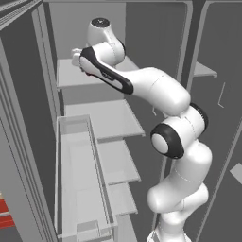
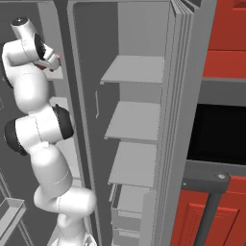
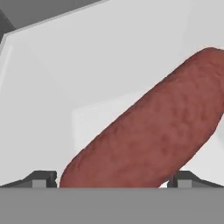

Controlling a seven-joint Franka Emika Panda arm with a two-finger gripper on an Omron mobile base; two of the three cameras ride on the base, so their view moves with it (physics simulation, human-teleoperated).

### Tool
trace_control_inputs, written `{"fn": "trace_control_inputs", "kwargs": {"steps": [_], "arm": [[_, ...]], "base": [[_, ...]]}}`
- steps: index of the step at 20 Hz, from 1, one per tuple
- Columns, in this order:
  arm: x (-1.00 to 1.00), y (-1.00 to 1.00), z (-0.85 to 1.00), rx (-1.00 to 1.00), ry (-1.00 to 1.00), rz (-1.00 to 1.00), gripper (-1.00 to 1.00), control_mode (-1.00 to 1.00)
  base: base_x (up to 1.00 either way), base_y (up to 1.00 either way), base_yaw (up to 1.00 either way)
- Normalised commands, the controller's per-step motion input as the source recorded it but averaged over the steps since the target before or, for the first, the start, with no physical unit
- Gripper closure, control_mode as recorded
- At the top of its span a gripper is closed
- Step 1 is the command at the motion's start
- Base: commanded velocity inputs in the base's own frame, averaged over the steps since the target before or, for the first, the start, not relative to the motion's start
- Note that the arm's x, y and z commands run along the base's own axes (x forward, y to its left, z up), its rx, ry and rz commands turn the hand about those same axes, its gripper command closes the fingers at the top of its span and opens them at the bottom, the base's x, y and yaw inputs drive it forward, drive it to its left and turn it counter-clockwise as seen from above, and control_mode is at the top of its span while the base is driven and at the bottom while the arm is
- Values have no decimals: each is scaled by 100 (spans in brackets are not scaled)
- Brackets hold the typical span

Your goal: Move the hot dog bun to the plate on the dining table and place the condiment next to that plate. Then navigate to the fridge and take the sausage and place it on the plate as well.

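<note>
Sausage (image 3: 148,131) is seen in the hand view just ahead of the claw (image 3: 113,178), lying between the two spread fingertips (image 3: 41,178), which stand either side of its near end and pinch nothing. Its long axis runs diagonally in that view, from the near end low between the tips up to the far end at upper right. It rests on a pale upper shelf (image 1: 71,78) inside the open fridge (image 1: 101,123). A squarer grip is judged to need a wrist roll across that axis.

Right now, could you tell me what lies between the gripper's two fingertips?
The sausage lies between them in the hand view, slanting across the open gripper on a fridge shelf.
</note>
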Motion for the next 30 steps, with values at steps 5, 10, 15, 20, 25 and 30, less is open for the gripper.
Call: {"fn": "trace_control_inputs", "kwargs": {"steps": [5, 10, 15, 20, 25, 30], "arm": [[29, 0, 2, 0, 0, 0, -100, -100], [26, 0, 0, 0, 2, -3, -100, -100], [3, 0, -7, 1, 1, -2, 100, -100], [0, 0, -16, 0, 2, 0, 100, -100], [-22, 0, -18, 1, -4, -3, 100, -100], [-94, -8, -7, 5, -28, -12, 100, -100]], "base": [[0, 0, 0], [0, 0, 0], [0, 0, 0], [0, 0, 0], [0, 0, 0], [0, 0, 0]]}}
